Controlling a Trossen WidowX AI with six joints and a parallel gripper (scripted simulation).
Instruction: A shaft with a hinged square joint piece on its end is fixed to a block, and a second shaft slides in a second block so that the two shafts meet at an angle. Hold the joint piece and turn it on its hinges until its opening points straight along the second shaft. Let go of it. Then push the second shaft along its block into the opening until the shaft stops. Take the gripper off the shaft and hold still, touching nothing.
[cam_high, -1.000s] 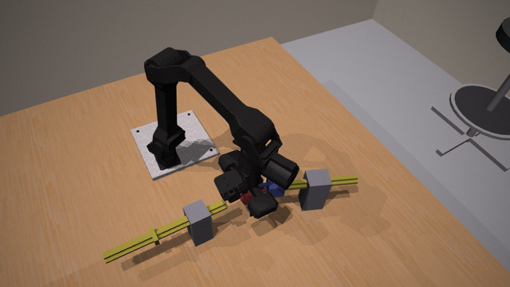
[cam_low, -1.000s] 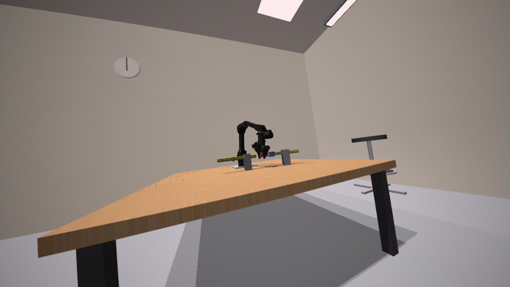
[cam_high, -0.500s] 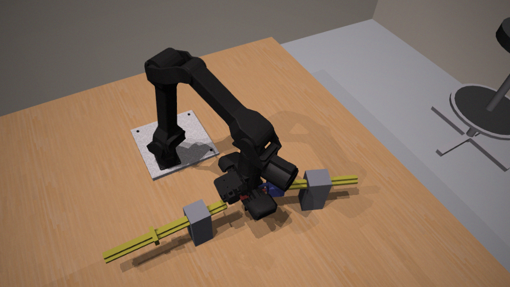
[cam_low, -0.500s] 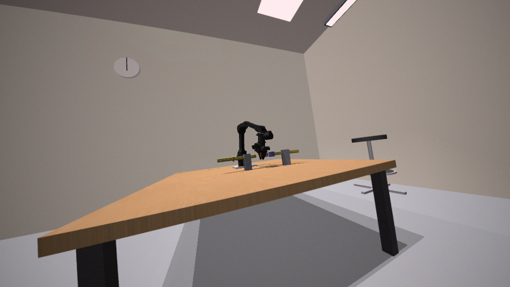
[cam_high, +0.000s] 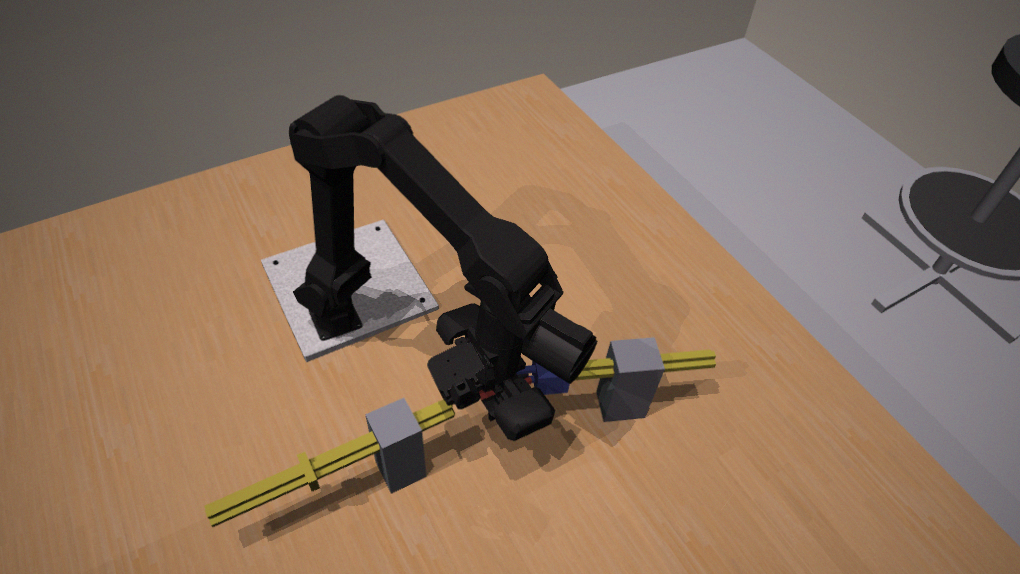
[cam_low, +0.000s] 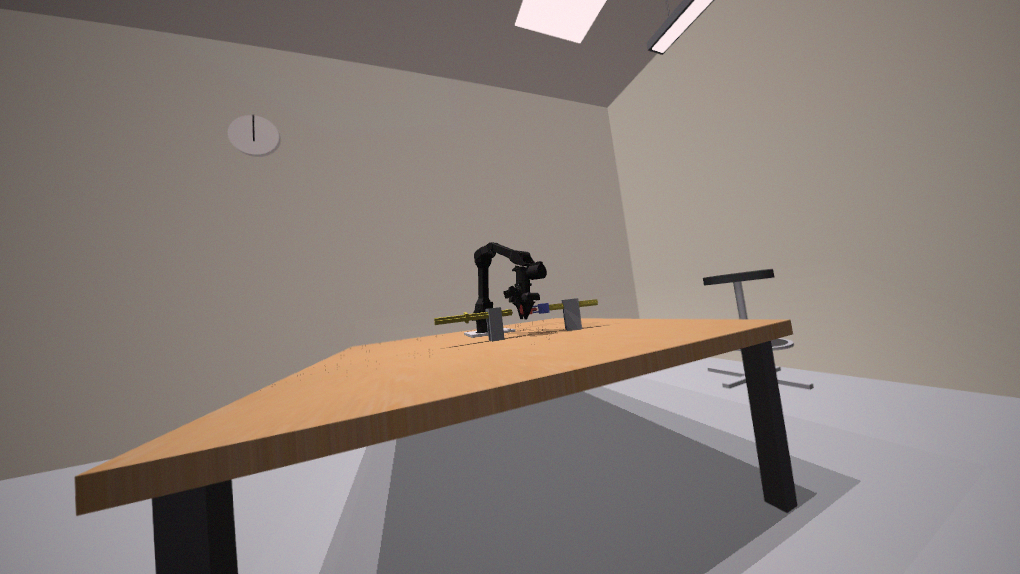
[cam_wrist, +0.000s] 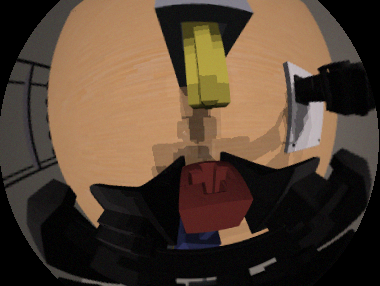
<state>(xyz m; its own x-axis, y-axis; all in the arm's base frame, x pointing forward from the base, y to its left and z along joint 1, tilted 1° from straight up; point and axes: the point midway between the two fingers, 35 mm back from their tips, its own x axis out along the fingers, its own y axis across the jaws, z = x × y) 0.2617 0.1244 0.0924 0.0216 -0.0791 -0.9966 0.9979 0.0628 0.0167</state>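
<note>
My gripper (cam_high: 502, 394) (cam_low: 525, 312) (cam_wrist: 202, 158) is shut on the red joint piece (cam_high: 487, 394) (cam_wrist: 215, 212), with one finger on each side of it. Its opening faces the yellow second shaft (cam_high: 342, 456) (cam_low: 449, 320) (cam_wrist: 212, 75) in the wrist view; exact alignment cannot be told. That shaft passes through the left grey block (cam_high: 403, 453) (cam_low: 495, 325) (cam_wrist: 202, 9), its end short of the joint piece. The blue hinge part (cam_high: 552, 379) (cam_low: 543, 308) (cam_wrist: 200, 239) is on the yellow first shaft (cam_high: 688, 360) (cam_low: 588, 302), held by the right grey block (cam_high: 631, 389) (cam_low: 572, 314). The arm partly hides the joint.
A yellow crosspiece (cam_high: 310, 471) stands out from the second shaft, beyond the left block. The arm's pale base plate (cam_high: 288, 285) (cam_wrist: 314, 132) lies behind the shafts on the wooden table (cam_high: 142, 321) (cam_low: 356, 399). A stool (cam_high: 955, 221) (cam_low: 738, 277) stands off to the right.
</note>
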